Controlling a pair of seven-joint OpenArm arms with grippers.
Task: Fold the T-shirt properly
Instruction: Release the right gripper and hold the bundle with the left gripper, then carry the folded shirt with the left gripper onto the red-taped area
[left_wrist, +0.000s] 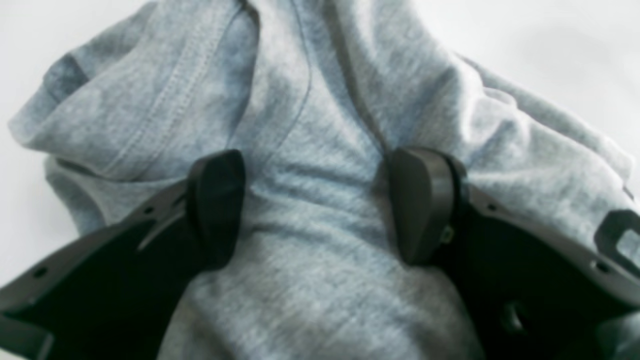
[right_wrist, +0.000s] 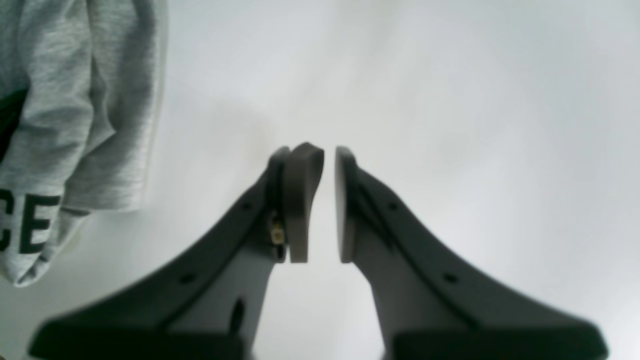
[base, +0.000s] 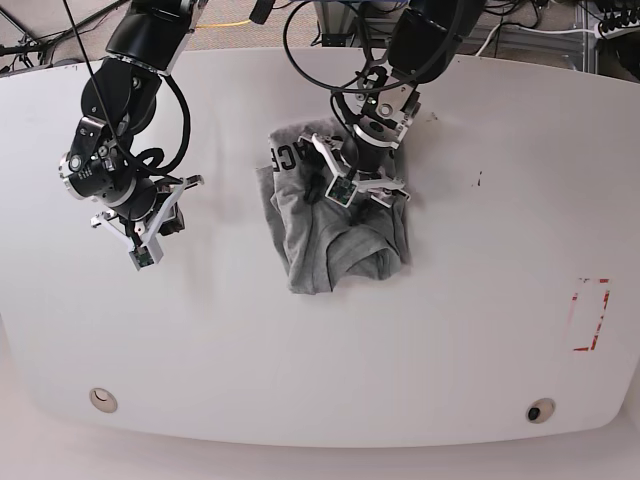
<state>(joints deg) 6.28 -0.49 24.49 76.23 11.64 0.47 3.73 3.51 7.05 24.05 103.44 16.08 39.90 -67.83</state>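
From the base view I have the T-shirt (base: 335, 215) lying crumpled a little above and right of the middle of the white table (base: 300, 360), bunched into a rough block with black lettering showing along its upper left edge. My left gripper (base: 362, 180) sits right over the upper right part of the cloth, its arm coming down from the top of the frame. In the left wrist view its two dark pads stand spread well apart, one at centre left and one at centre right, with grey fabric (left_wrist: 315, 200) rising as a ridge between them; I can see the pads against the cloth, but they are not pinching it, and a stitched hem runs across the upper left of that frame. Folds fan out from between the pads toward the top of the frame, and bare table shows in the upper corners. My right gripper (base: 150, 225) hangs over bare table at the left of the base view, well apart from the shirt. In the right wrist view its pads (right_wrist: 300, 200) are drawn nearly together with only a thin gap between them, and nothing is caught in that gap. A hanging fold of the shirt (right_wrist: 60, 125) with the letters "CE" fills the left edge of that frame. Near the right edge of the table, in the base view, is a red rectangular marking (base: 590, 315).
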